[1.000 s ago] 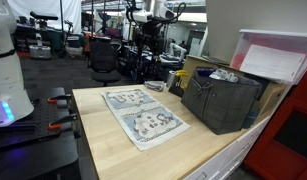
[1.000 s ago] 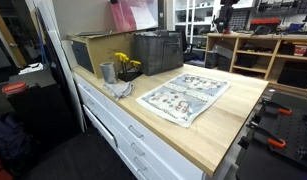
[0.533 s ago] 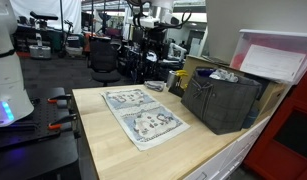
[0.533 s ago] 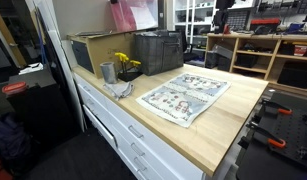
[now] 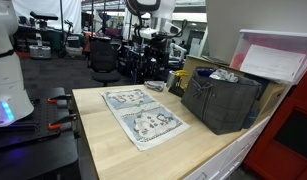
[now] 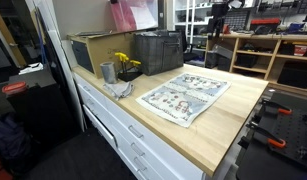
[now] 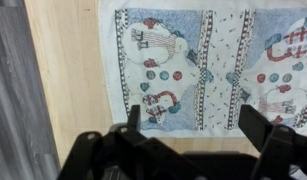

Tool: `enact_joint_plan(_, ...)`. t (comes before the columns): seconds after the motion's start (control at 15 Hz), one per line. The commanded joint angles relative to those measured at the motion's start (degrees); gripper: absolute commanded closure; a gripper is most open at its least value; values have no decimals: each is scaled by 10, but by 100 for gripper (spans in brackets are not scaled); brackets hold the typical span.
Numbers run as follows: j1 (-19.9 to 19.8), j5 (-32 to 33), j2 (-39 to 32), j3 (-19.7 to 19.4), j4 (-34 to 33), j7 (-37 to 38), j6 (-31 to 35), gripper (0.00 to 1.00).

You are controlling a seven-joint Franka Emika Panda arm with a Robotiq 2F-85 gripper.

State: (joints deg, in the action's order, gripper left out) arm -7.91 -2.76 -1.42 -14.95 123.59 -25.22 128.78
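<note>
A long cloth printed with snowmen (image 5: 143, 115) (image 6: 186, 95) lies flat on the wooden worktop (image 5: 103, 150). In the wrist view the cloth (image 7: 193, 55) fills the upper part, seen from well above. My gripper (image 7: 193, 120) hangs high over the cloth's edge, open, with nothing between its two dark fingers (image 7: 133, 118). In an exterior view the arm and gripper (image 5: 156, 30) show above the far end of the worktop, clear of everything.
A dark fabric bag (image 5: 225, 100) (image 6: 158, 50) stands beside the cloth. A metal cup (image 6: 107, 72), yellow flowers (image 6: 123, 62) and a grey rag (image 6: 118, 88) sit at one corner. A pale storage bin (image 5: 278, 55) rests above the bag. Clamps (image 5: 58, 100) grip the black table's edge.
In an exterior view the arm has come lower and nearer at the far end of the worktop. The jaws stay open. The cloth has not moved.
</note>
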Motion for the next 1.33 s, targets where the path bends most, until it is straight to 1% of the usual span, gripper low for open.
enact_joint_plan(0.0,-18,-69,-55,22,2,-6,40,0)
enact_joint_plan(0.13,-29,-94,-96,33,-7,-16,50,0)
enact_joint_plan(0.27,-43,-101,-128,43,-17,-17,57,0)
enact_joint_plan(0.67,-77,-62,-204,53,-56,-8,72,0)
enact_joint_plan(0.87,-85,-54,-206,57,-60,7,79,0)
enact_joint_plan(0.93,-96,-79,-190,70,-58,-6,48,0)
enact_joint_plan(1.0,-91,-60,-207,64,-54,2,72,0)
enact_joint_plan(1.27,-93,-60,-208,69,-54,1,72,0)
